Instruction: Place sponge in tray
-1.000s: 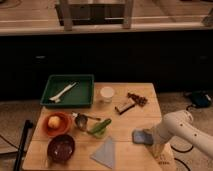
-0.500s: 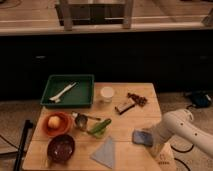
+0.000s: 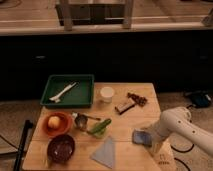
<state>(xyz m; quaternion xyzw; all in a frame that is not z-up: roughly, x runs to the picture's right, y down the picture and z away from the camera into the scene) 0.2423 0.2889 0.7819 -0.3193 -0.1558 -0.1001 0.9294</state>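
Note:
The sponge [image 3: 141,137] is a small blue-grey block lying on the wooden table [image 3: 125,120] at the front right. The gripper [image 3: 151,138] at the end of my white arm [image 3: 182,126] is right beside the sponge, at its right edge. The dark green tray [image 3: 85,95] stands at the table's back left, with a white utensil [image 3: 61,92] lying in it. The tray is far from the sponge, across the table.
A white cup [image 3: 107,94] stands right of the tray. A brown item [image 3: 129,103] lies behind the sponge. An orange bowl [image 3: 56,123] with a yellow fruit, a maroon bowl [image 3: 61,148], a metal cup [image 3: 80,121], a green object [image 3: 99,127] and a blue-grey triangular cloth [image 3: 105,152] fill the front left.
The arm has shifted slightly towards the sponge. The sponge has stayed in place on the table.

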